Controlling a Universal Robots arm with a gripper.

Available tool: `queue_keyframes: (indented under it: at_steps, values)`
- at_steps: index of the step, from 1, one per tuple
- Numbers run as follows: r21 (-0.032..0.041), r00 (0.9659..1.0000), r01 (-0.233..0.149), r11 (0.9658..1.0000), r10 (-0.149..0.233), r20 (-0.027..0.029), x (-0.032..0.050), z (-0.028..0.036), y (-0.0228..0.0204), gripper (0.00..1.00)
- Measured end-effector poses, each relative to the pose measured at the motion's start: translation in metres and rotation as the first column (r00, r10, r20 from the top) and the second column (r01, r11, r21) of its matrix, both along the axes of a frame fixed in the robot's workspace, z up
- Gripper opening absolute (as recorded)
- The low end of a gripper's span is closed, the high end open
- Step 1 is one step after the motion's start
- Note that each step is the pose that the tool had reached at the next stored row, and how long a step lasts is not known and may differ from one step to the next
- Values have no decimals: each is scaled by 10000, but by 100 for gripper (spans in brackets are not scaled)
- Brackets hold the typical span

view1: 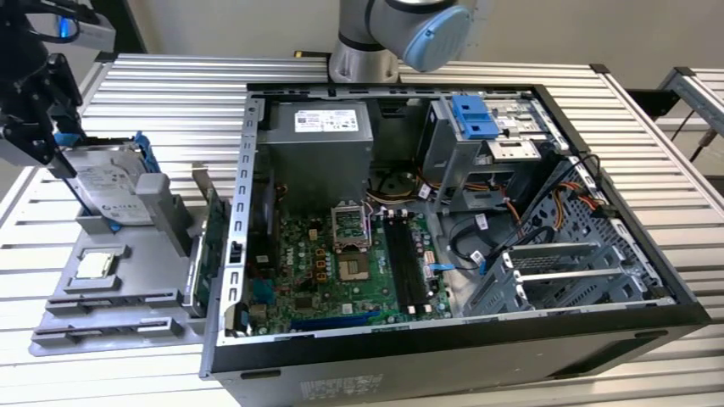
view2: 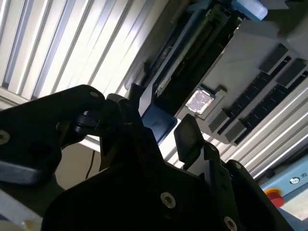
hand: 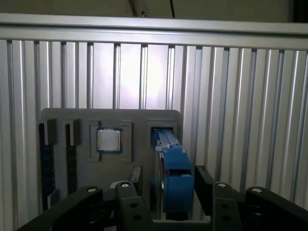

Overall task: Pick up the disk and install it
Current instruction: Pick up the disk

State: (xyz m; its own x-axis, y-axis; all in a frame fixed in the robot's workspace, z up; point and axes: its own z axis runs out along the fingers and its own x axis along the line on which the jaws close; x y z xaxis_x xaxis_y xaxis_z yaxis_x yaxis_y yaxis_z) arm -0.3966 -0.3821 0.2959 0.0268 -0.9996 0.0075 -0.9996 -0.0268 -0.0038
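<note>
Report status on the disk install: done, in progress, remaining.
Done: nothing looks finished. The disk stands upright in its slot in the grey holder, outside the computer case.
In hand: the gripper is down at the disk and open, with a finger on either side in the first wrist view.
Left: gripping the disk, lifting it and seating it in the case.

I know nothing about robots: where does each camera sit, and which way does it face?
Exterior view: off the arm, looking down into the open computer case and onto the grey tray at the exterior view's left; the arm's blue-capped joint shows.
First wrist view: on the wrist, facing the tray; the gripper's open fingers flank the disk.
Second wrist view: also wrist-mounted, peering past the gripper's black body at the tray.
Shared: both wrist views show the disk and the square chip.
</note>
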Motion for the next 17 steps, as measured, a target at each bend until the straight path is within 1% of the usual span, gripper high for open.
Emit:
queue_keyframes:
  at_steps: [7,9,17]
  values:
    - [0,10000,-12,10000,12,0,0,-128,0,100]
    - [1,10000,-13,10000,13,0,0,-155,0,100]
    - [0,10000,-12,10000,12,0,0,-156,0,100]
